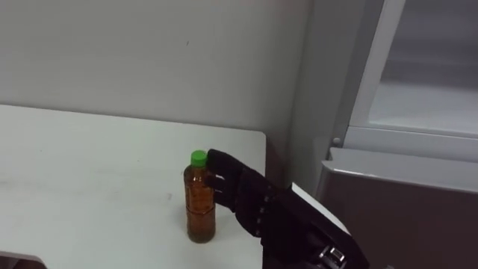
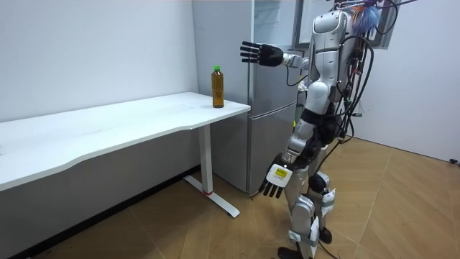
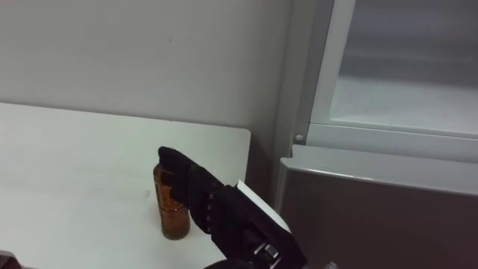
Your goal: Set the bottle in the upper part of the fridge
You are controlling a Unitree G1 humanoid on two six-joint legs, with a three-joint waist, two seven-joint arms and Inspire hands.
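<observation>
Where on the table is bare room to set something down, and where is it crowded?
The table is bare from the bottle leftward, up to the wall. Crowded only at the right end: the bottle stands there, the right hand near it, beside the fridge.

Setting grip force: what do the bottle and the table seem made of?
The bottle looks like clear glossy plastic: amber liquid shows through; its green cap seems opaque plastic. The table top is white and matte, perhaps laminate; the look leaves that open.

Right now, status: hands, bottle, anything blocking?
Right hand open, short of the bottle. Left hand open, hanging low. Bottle upright on table corner. Upper fridge open.
</observation>
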